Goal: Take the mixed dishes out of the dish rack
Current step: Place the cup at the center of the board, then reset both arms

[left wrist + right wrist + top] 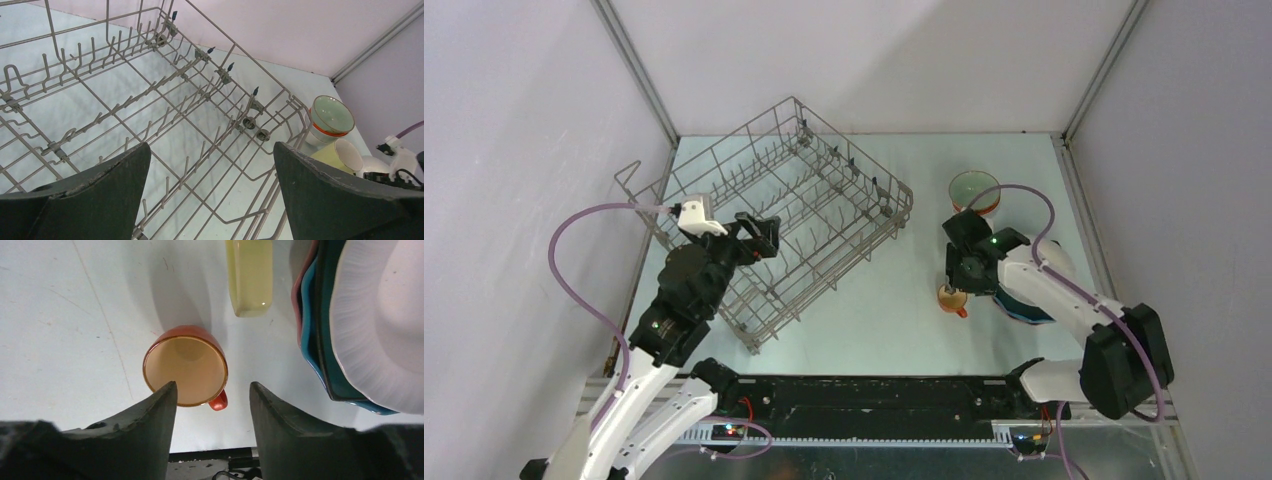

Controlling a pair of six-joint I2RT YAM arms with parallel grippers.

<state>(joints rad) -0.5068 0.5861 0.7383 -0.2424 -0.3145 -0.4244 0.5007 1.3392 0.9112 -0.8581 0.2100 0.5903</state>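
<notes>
Nearest, the orange mug [185,367] sits upright and empty on the tabletop [894,300], with the right claw [212,387] above it, jaws spread and gripping nothing I reckon. The plate stack [320,340] is just beside it, so unloaded stuff seems to get grouped on that side. The left claw [211,147] hangs wide open over the dish rack [804,200], which looks empty. Further back there's the yellow cup [345,155], apparently on its side, and a green bowl [973,188] nested in another
</notes>
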